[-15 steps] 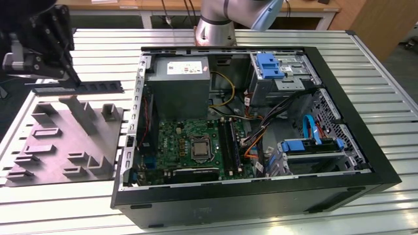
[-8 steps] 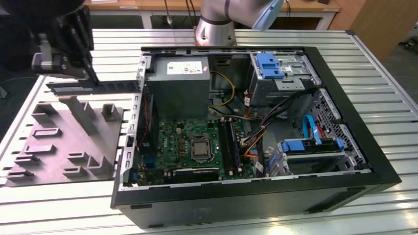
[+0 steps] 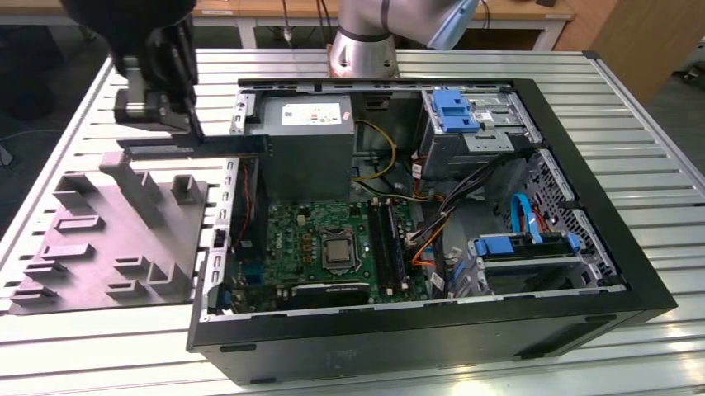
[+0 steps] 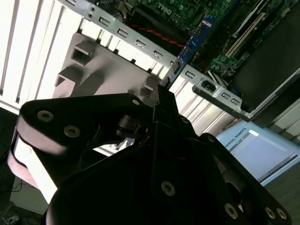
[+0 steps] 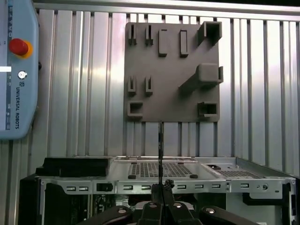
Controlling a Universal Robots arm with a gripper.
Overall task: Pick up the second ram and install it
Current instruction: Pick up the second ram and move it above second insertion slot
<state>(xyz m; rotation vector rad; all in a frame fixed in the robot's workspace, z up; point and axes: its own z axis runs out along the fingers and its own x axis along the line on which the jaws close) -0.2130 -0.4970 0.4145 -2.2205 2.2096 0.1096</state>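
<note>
Ram stick (image 3: 220,146) was held level in the gripper (image 3: 190,132), fingers (image 5: 152,211) clamped on its flat faces, above the computer case (image 3: 441,326) wall beside the gray holder plate (image 3: 99,239). It was judged light, stiff and fragile, best gripped clear of the contacts.

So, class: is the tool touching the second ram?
Touching. In the first wrist view the second ram, seen edge-on, sits clamped in the tool; the exterior view shows it carried in mid-air.

Gripper (image 3: 194,130) raised, jaws clamped on second ram (image 3: 237,146).
</note>
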